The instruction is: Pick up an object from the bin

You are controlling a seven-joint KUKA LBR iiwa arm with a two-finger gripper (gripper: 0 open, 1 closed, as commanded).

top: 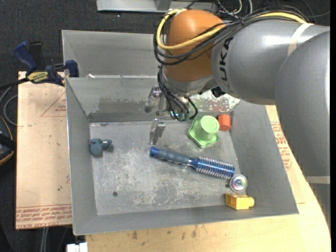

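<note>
Seven loose things: they lie scattered on the floor of the grey metal bin [79,156], most of them in its right half as the camera sees it.
Gripper [156,136]: it hangs below the orange wrist cover [189,41], near the middle of the bin toward the back wall, with its tip close above the scuffed floor.
Gripper state: I cannot tell whether it is spread or pressed together; from this angle its lower end looks like one narrow grey piece.
Nearest thing: a blue brush [191,161] lies flat and slanted. Its plain handle end is just in front of the gripper's tip and its bristled end points to the front right corner. I cannot tell whether tip and handle touch.
Green cup [203,131]: a pale green, cup-like piece with a flared base, just right of the gripper and behind the brush.
Orange block [224,122]: small, just beside the green cup on its right.
Clear plastic piece [212,105]: behind the green cup, partly under the arm.
Blue-grey piece [98,146]: alone in the left half, well apart from the gripper.
Silver round piece [239,182]: just off the brush's bristled end.
Yellow block [239,201]: near the front right corner, just in front of the silver round piece.
</note>
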